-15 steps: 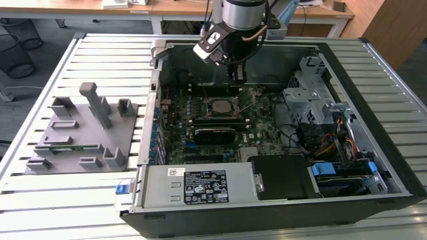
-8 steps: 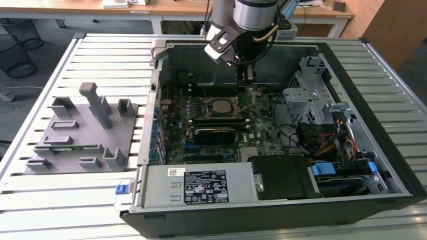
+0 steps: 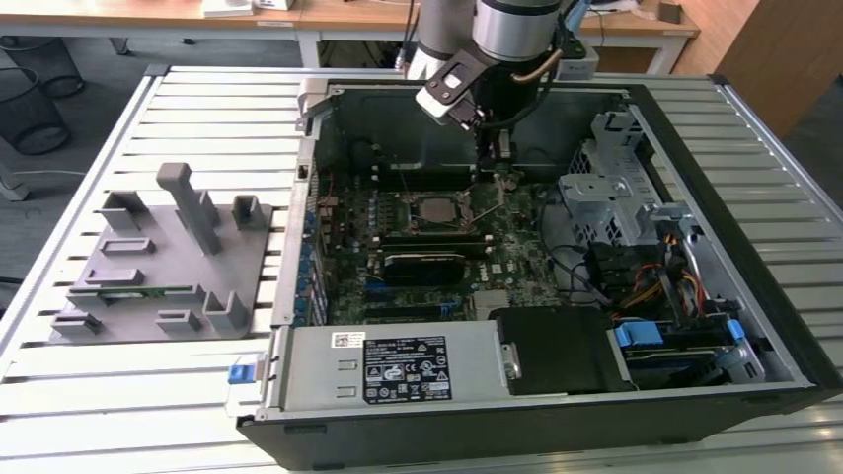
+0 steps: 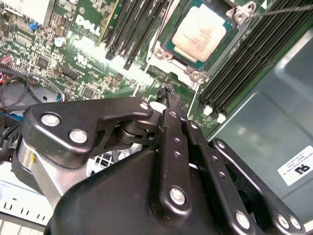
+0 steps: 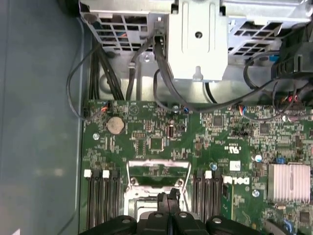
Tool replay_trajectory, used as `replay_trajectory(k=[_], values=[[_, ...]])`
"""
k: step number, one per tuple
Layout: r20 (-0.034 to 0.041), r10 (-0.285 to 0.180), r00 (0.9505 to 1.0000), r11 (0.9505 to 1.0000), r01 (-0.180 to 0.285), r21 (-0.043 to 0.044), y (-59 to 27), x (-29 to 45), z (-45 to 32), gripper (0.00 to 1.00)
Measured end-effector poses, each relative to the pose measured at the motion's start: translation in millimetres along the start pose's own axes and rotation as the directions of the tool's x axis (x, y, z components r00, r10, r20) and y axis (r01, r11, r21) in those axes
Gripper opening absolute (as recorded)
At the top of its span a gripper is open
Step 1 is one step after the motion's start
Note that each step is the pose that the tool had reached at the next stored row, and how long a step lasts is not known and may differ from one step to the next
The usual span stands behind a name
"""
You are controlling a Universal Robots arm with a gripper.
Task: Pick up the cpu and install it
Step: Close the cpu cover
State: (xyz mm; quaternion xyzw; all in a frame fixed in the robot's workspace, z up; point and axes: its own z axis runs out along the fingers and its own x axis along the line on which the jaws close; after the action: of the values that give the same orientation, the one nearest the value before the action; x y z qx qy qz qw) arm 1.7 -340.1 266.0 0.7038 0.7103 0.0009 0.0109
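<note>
The cpu (image 4: 203,32) lies flat in the motherboard socket (image 4: 161,55) with its metal top up, so it looks already seated. The claw (image 4: 168,93) hangs just beside the socket, on its far side toward the exterior view's right. It is drawn narrow, with nothing between its 2 fingers (image 4: 173,127), probably to fit between the memory slots (image 4: 254,58). The open case (image 3: 777,296) rests on the slatted table (image 3: 197,109).

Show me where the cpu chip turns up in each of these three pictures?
Exterior view: the cpu lies on the motherboard, under the arm.
Second wrist view: the pale square beyond the hand.
First wrist view: the metal socket frame sits by the hand; the chip itself I cannot make out.
Shared landmark: the black memory slots, also in the second wrist view and the first wrist view.
</note>
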Motion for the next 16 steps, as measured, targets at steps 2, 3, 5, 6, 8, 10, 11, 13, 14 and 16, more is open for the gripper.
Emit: replay_trajectory(k=[2, 3, 5, 6, 8, 10, 11, 13, 14, 16], values=[[0.0000, 0.000, 1.0000, 1.0000, 0.000, 0.0000, 3.1, 0.0, 0.1, 0.11], [-0.0001, 0.000, 1.0000, 1.0000, 0.000, 0.0000, 4.7, 0.1, 0.3, 0.11], [0.0000, 0.000, 1.0000, 1.0000, 0.000, 0.0000, 7.4, 0.2, 0.5, 0.11], [-0.0001, 0.000, 1.0000, 1.0000, 0.000, 0.0000, 8.6, 0.3, 0.6, 0.11], [-0.0002, 0.000, 1.0000, 1.0000, 0.000, -0.0001, 11.3, 0.8, 1.0, 0.11], [-0.0001, 0.000, 1.0000, 1.0000, 0.000, 0.0000, 14.4, 1.7, 1.5, 0.11], [0.0000, 0.000, 1.0000, 1.0000, 0.000, 0.0000, 16.2, 2.2, 1.8, 0.11], [-0.0002, 0.000, 1.0000, 1.0000, 0.000, 0.0000, 20.0, 2.8, 2.5, 0.11], [-0.0001, 0.000, 1.0000, 1.0000, 0.000, 0.0001, 21.7, 3.1, 2.8, 0.11], [-0.0001, 0.000, 1.0000, 1.0000, 0.000, 0.0004, 24.9, 3.8, 3.6, 0.11]])
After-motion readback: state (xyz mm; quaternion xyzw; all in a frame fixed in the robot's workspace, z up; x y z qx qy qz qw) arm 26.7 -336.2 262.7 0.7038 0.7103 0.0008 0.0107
